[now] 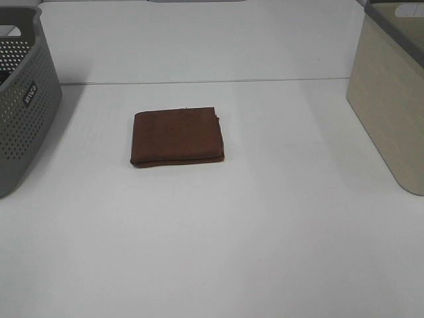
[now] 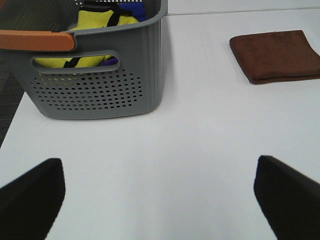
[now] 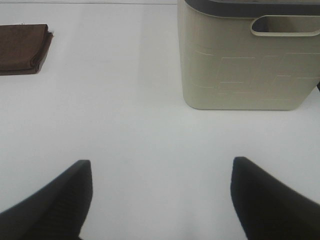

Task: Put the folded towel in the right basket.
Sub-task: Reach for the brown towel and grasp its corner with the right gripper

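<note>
both baskets are cut off in the high view: the gray perforated basket (image 1: 23, 112) runs off the left edge and the beige right basket (image 1: 391, 106) off the right edge, and no camera shows me the inside of the beige one. the left wrist view catches yellow and blue cloth (image 2: 102, 20) inside the gray basket, mostly hidden behind its wall, plus an orange strip (image 2: 35, 40) along its rim that i can't identify. of the left gripper (image 2: 159, 170) i get only 2 dark fingers, clipped by the frame; they stand wide apart with bare white table (image 1: 265, 232) between them and hold nothing. the right gripper (image 3: 161, 167) looks the same, 2 dark fingers spread wide and empty, pointed toward the beige basket's handle side. the folded towel (image 1: 177, 137), brown, lies flat on the table between the 2 baskets, nearer the gray one and well apart from both grippers.
</note>
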{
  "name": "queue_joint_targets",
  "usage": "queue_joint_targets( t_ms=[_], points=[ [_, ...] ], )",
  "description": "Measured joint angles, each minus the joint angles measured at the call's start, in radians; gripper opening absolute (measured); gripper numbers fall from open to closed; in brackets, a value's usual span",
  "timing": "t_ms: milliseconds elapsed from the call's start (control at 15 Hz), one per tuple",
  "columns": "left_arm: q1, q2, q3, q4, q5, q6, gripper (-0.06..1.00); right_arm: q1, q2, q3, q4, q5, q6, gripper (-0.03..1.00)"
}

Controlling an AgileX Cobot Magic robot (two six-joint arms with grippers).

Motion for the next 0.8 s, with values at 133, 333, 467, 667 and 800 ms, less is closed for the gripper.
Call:
queue_joint_targets(
  t_ms=[133, 333, 467, 667, 800],
  points=[
    [0.000, 0.000, 0.000, 0.000, 0.000, 0.000, 0.98, 0.000, 0.000, 0.000, 0.000, 0.000, 0.000, 0.73],
    [0.000, 0.000, 0.000, 0.000, 0.000, 0.000, 0.98, 0.000, 0.000, 0.000, 0.000, 0.000, 0.000, 0.73],
    [0.000, 0.000, 0.000, 0.000, 0.000, 0.000, 0.98, 0.000, 0.000, 0.000, 0.000, 0.000, 0.000, 0.73],
    [0.000, 0.000, 0.000, 0.000, 0.000, 0.000, 0.98, 0.000, 0.000, 0.000, 0.000, 0.000, 0.000, 0.73],
    [0.000, 0.000, 0.000, 0.000, 0.000, 0.000, 0.98, 0.000, 0.000, 0.000, 0.000, 0.000, 0.000, 0.73]
  ],
)
